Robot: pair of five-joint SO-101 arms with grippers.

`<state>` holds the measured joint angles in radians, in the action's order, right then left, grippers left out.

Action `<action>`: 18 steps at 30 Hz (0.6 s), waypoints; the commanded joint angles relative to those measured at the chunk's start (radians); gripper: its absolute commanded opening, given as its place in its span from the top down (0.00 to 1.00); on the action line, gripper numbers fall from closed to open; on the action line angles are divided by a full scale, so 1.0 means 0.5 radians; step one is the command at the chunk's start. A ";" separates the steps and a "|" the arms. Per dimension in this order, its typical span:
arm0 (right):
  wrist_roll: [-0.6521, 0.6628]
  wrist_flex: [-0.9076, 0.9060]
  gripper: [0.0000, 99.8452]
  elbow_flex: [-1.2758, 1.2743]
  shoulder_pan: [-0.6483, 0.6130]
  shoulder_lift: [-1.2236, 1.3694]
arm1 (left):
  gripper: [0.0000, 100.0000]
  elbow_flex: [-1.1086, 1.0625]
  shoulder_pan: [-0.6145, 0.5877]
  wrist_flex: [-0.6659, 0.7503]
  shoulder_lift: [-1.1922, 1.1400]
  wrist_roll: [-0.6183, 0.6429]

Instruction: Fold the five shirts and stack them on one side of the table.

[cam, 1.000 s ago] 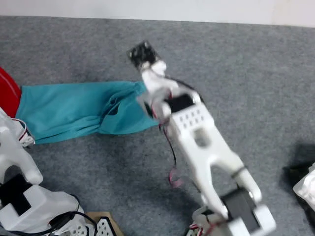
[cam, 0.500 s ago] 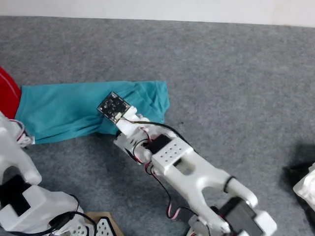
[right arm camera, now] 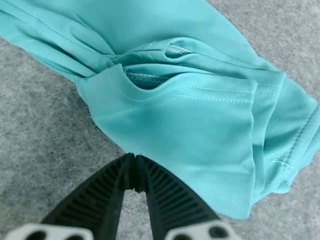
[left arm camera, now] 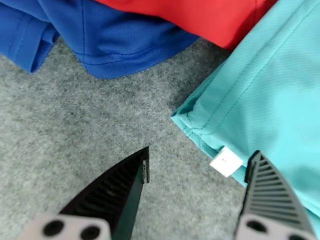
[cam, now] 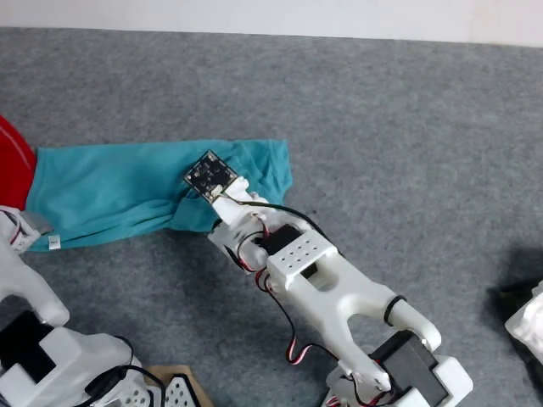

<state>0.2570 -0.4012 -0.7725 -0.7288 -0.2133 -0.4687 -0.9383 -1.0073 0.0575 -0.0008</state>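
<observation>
— Grey felt-like table (cam: 407, 127) with a strip of pale wall (cam: 254, 13) along the top of the overhead picture. How far along would you say they are?

— Midway at best. The teal shirt (cam: 110, 191) lies in the left half of the overhead picture as a long band, doubled over at its right end. It looks partly folded, not yet a neat packet and not on any pile.

— And the others?

— A red shirt (cam: 10, 161) pokes in at the left edge, touching the teal one. The left wrist camera shows it lying over a blue shirt (left arm camera: 100, 35), both rumpled at the edges. I can't tell whether they are properly folded.

— So the count?

— Three shirts visible of the five, two arms, and one white tag (left arm camera: 225, 162) on the teal corner.

— The grippers?

— The left gripper (left arm camera: 197, 170) is spread wide and holds nothing. It hangs over the teal shirt's tagged corner, one finger over bare table and the other at the cloth. The right gripper (right arm camera: 134, 172) has its fingers pressed together, tips at the edge of the teal fold. I can't tell whether any cloth is pinched between them.

— What's left?

— Probably finishing the teal shirt, stacking it, then the unseen two.
</observation>
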 commanded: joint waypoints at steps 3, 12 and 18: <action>-0.018 0.029 0.99 0.011 0.044 -0.014 | 0.68 -0.180 -0.002 0.328 0.087 -0.003; -0.018 0.029 0.99 0.011 0.041 -0.014 | 0.68 -0.164 0.078 0.470 -0.081 0.003; -0.018 0.029 0.99 0.011 0.044 -0.014 | 0.68 0.069 0.091 0.476 -0.520 0.003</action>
<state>0.2570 -0.4012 -0.7725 -0.7288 -0.2133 -0.5240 -0.9122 -0.7802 -0.1174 -0.0008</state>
